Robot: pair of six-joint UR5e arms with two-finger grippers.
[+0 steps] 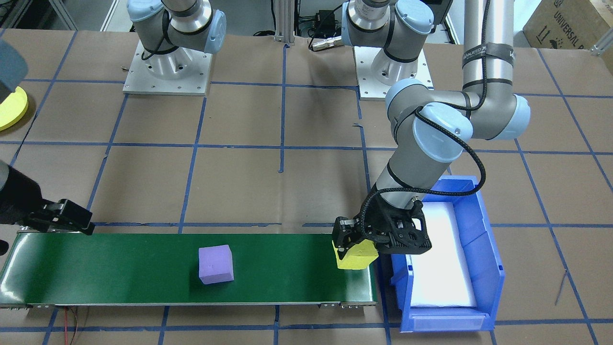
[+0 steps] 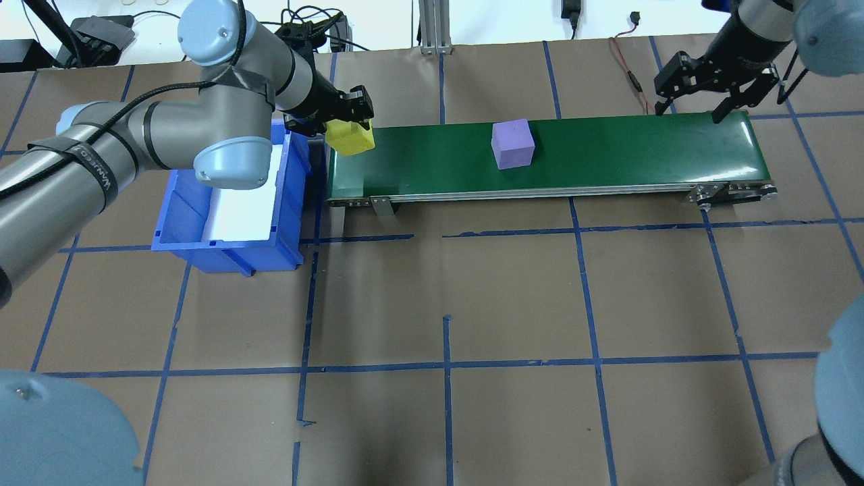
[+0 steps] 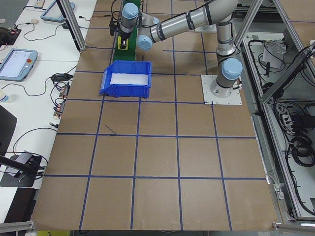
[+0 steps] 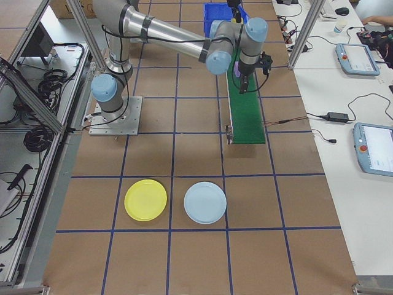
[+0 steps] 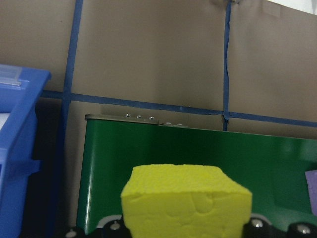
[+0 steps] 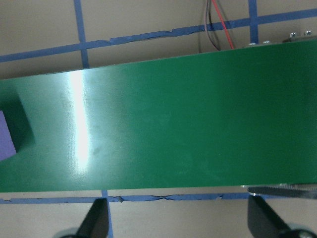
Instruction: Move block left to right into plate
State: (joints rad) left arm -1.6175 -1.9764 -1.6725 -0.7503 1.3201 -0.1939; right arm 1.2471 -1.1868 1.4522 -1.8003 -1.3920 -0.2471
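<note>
My left gripper (image 1: 353, 248) (image 2: 351, 127) is shut on a yellow foam block (image 1: 357, 257) (image 2: 351, 138) (image 5: 185, 201) over the left end of the green belt (image 1: 119, 268) (image 2: 607, 145). Whether this block touches the belt I cannot tell. A purple block (image 1: 216, 264) (image 2: 513, 142) rests mid-belt. My right gripper (image 1: 79, 223) (image 2: 690, 108) hangs open and empty above the belt's right end. The yellow plate (image 4: 145, 200) (image 1: 9, 108) lies on the table well beyond that end.
A blue bin (image 1: 479, 230) (image 2: 297, 175) with a white liner stands beside the belt's left end, under my left arm. A pale blue plate (image 4: 205, 202) lies next to the yellow one. Red wires (image 2: 624, 64) run behind the belt.
</note>
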